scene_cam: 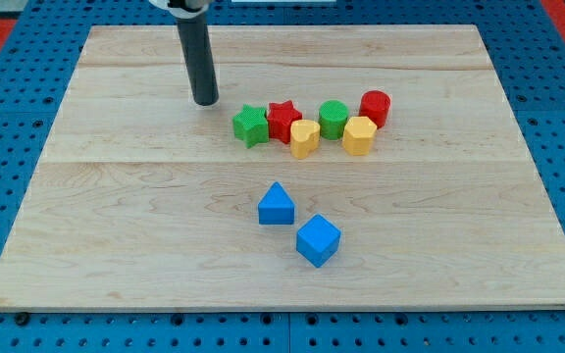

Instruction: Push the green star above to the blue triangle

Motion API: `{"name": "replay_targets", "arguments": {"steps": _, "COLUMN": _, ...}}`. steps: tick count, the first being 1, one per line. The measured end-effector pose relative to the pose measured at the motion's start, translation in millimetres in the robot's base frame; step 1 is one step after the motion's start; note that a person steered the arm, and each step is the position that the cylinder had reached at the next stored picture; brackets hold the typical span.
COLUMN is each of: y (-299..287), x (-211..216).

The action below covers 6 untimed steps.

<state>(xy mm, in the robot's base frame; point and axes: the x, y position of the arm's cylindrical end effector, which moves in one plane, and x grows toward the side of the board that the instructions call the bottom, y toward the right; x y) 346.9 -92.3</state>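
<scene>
The green star (250, 126) lies on the wooden board, at the left end of a cluster of blocks, touching a red star (282, 119). The blue triangle (276, 205) lies below it, near the board's middle. My tip (205, 102) rests on the board up and to the left of the green star, a short gap away from it. The rod rises from the tip to the view's top.
A yellow heart-like block (304, 138), a green cylinder (333, 119), a yellow hexagon (359, 135) and a red cylinder (375, 107) sit right of the stars. A blue cube (318, 240) lies down-right of the triangle. The board (116, 245) sits on a blue pegboard.
</scene>
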Motion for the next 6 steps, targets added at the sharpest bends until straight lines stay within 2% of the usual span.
{"name": "replay_targets", "arguments": {"steps": 3, "y": 58, "x": 57}}
{"name": "replay_targets", "arguments": {"steps": 5, "y": 65, "x": 95}}
{"name": "replay_targets", "arguments": {"steps": 6, "y": 56, "x": 101}}
